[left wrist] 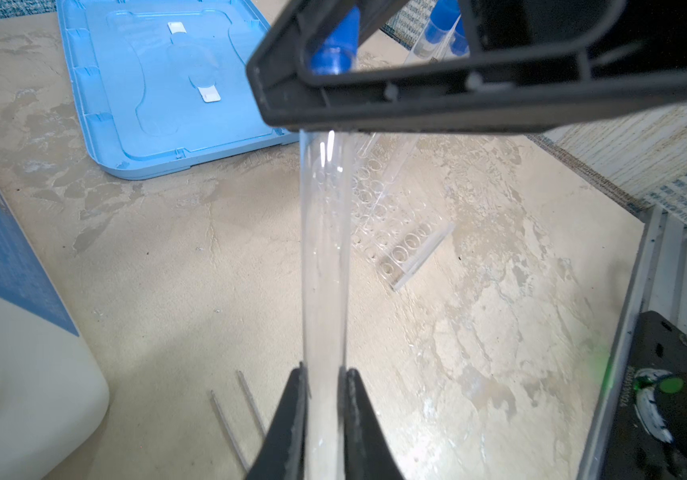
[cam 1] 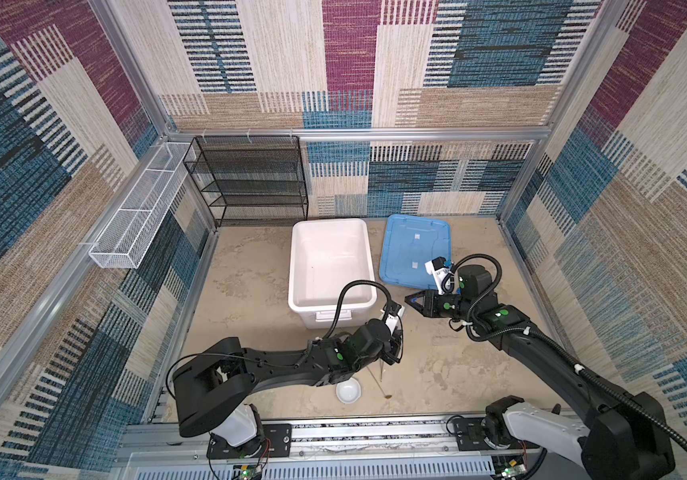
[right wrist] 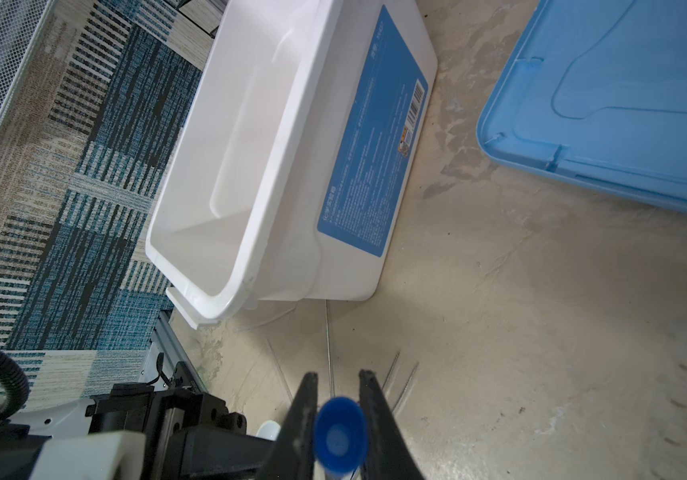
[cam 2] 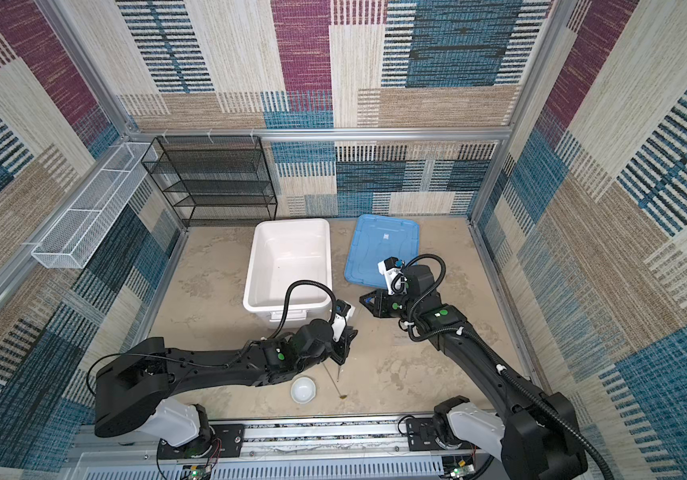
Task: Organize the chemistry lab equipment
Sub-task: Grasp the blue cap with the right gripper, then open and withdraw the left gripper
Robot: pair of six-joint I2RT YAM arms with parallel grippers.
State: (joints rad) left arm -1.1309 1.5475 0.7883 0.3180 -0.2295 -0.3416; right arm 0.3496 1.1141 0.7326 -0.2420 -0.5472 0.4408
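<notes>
The left claw [left wrist: 323, 399] pinches the tube [left wrist: 325, 249] low; the right claw [right wrist: 338, 374] grips its blue cap [right wrist: 339, 436]. Beyond stands the rack [left wrist: 396, 232], two more tubes [left wrist: 433, 33] at its far end. The tweezers [left wrist: 250, 400] lie on the surface [left wrist: 167, 270] by the tub [right wrist: 275, 166]; lid [left wrist: 146, 83] farther.

In both top views I can hardly see the test tube [left wrist: 325, 249]; it is too thin. In the left wrist view its blue cap [left wrist: 335, 45] is half behind the right gripper [right wrist: 338, 376], and its low end runs off the picture. Two more tubes [left wrist: 437, 29] are cut off at the edge. The tweezers [left wrist: 234, 415] go behind the left gripper [left wrist: 323, 376]. The clear rack [left wrist: 391, 232] looks blurry. The white dish [right wrist: 269, 430] is mostly hidden in the right wrist view.
</notes>
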